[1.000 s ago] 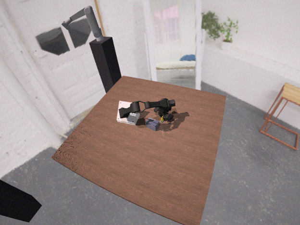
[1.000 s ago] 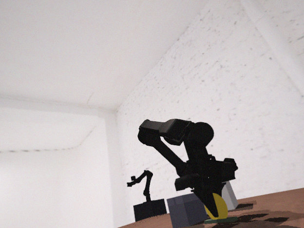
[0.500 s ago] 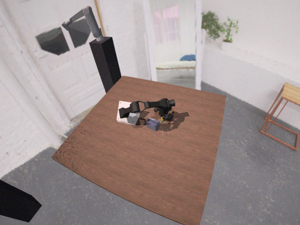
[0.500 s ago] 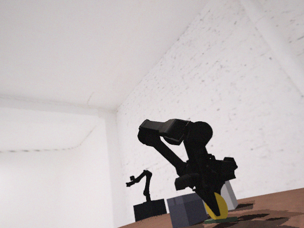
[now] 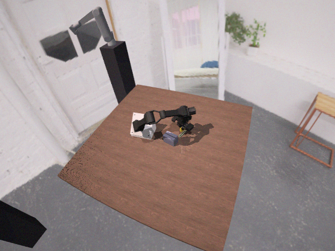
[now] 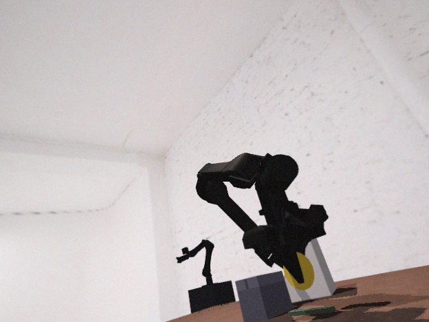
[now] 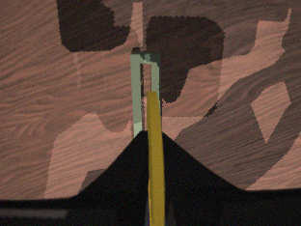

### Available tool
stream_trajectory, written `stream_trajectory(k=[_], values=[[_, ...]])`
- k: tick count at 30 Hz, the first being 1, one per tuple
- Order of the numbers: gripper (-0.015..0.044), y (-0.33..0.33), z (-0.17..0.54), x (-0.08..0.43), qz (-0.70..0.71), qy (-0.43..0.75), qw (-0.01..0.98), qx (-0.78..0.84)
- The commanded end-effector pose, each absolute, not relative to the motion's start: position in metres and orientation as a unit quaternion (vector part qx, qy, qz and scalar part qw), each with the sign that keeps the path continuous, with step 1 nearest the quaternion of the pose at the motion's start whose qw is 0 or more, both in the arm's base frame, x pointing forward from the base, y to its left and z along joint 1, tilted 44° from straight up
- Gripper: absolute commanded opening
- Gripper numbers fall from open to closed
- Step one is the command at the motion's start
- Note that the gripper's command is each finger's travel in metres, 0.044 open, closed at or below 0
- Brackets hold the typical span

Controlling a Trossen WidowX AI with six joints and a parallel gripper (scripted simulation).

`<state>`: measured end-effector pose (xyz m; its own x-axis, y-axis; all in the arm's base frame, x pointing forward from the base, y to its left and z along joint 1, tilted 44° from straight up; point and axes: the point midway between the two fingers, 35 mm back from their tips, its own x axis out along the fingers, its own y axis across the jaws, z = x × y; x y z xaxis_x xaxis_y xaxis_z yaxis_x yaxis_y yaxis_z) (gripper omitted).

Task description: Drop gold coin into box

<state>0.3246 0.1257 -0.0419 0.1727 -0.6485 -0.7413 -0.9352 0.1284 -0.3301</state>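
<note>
My pincer [image 6: 300, 273] is clamped on coin [image 6: 304, 268], flat faces. It's thin, stiff, prob. slick; grip near top edge, keep it upright.

The desk [image 5: 167, 172] shows grained brown wood with a matt finish, the coin [image 6: 306, 268] looks smooth flat gold, and the box [image 6: 263, 294] matt grey.

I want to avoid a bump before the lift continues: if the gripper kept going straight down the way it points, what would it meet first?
Most likely the green holder, directly below the gripper shut on the gold coin; the coin's lower edge would probably touch first, then the table. Depth is unclear.
</note>
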Motion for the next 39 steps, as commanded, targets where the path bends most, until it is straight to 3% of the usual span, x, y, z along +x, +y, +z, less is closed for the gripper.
stream_trajectory(k=[1, 22, 39], values=[[0.0, 0.133, -0.034, 0.325, 0.168, 0.621, 0.426, -0.636], [0.0, 0.162, 0.003, 0.313, 0.166, 0.624, 0.417, -0.64], [0.0, 0.161, 0.003, 0.309, -0.01, 0.646, 0.575, -0.502]])
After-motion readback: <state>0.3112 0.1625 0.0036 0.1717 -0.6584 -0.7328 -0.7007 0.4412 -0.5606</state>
